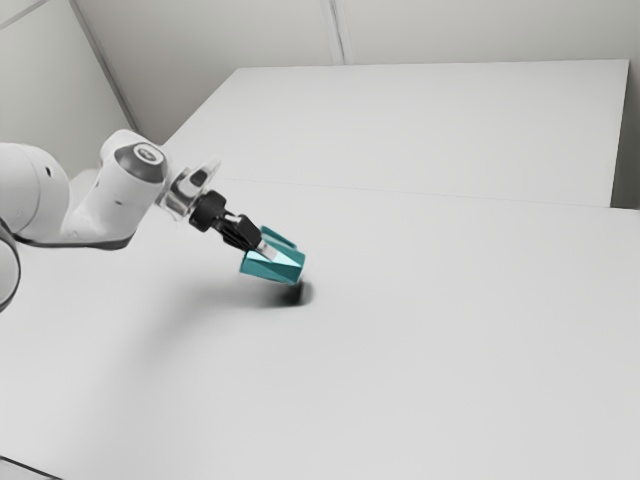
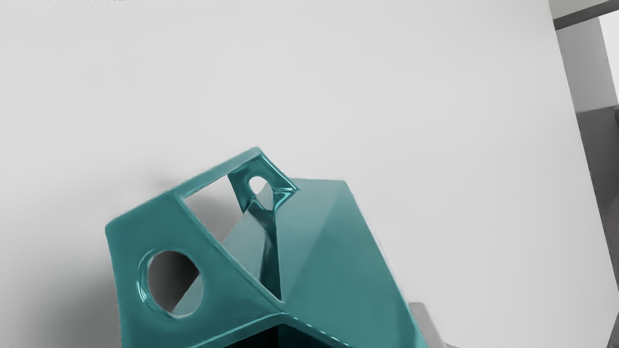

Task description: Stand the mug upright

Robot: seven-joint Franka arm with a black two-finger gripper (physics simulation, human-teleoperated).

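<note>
From the exterior view's left, the white arm (image 1: 118, 195) is extended over the pale surface (image 1: 430, 360), angled downward. At its end the black gripper (image 1: 266, 250) is seen at the mug (image 1: 274, 270), and the mug is grasped between the jaws. It is held in a tilted pose, not upright, just above the surface, and a small dark shadow (image 1: 294, 294) is cast beneath it, toward the exterior view's right end of the body.

The mug is coloured teal throughout and given a smooth, glossy finish. Its body is built of flat facets, divided by crisp diagonal edges; some are lit to a paler, greyish teal, while others are left deeper in tone. The handle (image 2: 145, 227) is shaped as an angular loop rather than a curve. A large round hole, edged with bright highlights, is cut through its broad nearer part, and a smaller hole is seen in its farther part. Between the two, a slanted gap is framed by straight bars. At the mug's edge nearest the hand, a dark recess is partly seen. Against the body's side, a grey fingertip (image 2: 425, 321) is partly hidden by the teal wall.
</note>
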